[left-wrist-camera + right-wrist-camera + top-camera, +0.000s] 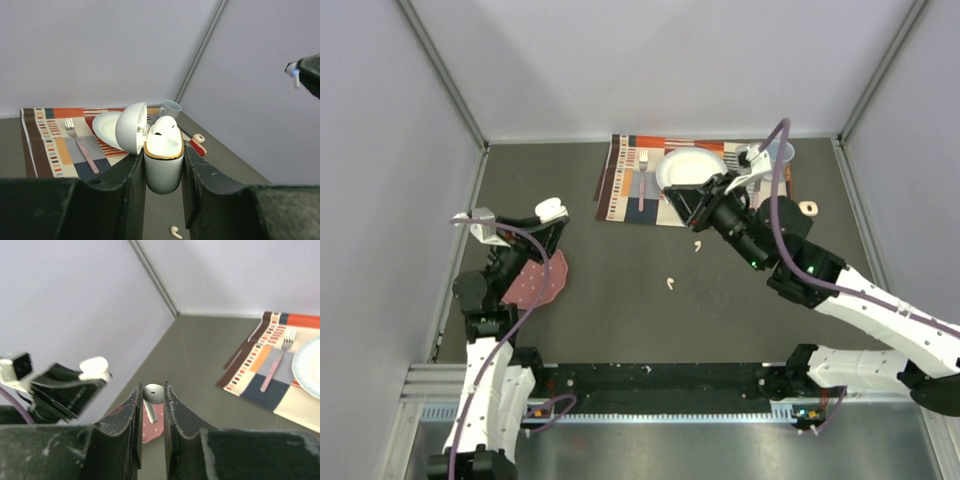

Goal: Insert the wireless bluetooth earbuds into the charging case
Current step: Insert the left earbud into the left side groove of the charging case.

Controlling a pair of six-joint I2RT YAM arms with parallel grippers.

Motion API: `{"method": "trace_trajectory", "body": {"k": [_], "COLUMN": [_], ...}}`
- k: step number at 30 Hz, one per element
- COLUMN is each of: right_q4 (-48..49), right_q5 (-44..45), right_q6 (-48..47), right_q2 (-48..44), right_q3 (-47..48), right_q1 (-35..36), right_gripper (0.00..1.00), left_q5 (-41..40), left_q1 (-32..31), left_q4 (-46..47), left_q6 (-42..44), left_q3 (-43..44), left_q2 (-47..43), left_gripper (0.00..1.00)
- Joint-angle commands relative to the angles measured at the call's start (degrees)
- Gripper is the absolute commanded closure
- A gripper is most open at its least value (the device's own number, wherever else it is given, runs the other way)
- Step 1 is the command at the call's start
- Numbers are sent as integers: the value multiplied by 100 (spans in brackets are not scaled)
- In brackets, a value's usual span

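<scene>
In the left wrist view my left gripper (163,167) is shut on the white charging case (162,172). The case stands upright above the table with its lid (131,127) swung open, and one earbud (164,125) sits in it. My right gripper (151,396) is shut on another white earbud (152,395), stem pointing down. In the top view the case (549,209) is at the left. The right gripper (674,196) hovers near the placemat's front edge, well to the right of the case. Two loose earbuds (698,245) (670,284) lie on the dark table between the arms.
A striped placemat (625,180) at the back holds a white plate (685,165), a pink-handled fork (642,185) and a cup (777,152). A pink dotted mat (542,280) lies under the left arm. A small white-and-red object (807,208) sits right of the placemat.
</scene>
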Motion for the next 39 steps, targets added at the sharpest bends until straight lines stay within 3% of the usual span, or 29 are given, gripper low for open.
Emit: {"method": "trace_trajectory", "body": {"k": [1,10,25,30,39], "right_q4": [182,350,780,1990,2950], "right_q5": [71,352,36,1,-281], "right_q6": [265,679,538,529,415], "right_q2": [-92,-856,-1033,-1051,-822], "right_q3": [408,-744,-1043,-1727,-2300], "right_q1": [-89,-89,-98,-98,-37], "right_gripper": [95,95,95,95,95], "left_q5": [-226,-1077,-851,-640,-754], "left_q1": [-309,-1908,-2454,-2595,-3087], "left_q4": [677,756,1749,2443,3217], "left_q6": [-139,424,318,318,652], "left_q3": [126,-331,-727,-797,-982], "left_q2": [161,196,653,837,1382], "left_gripper": [100,100,100,100,100]}}
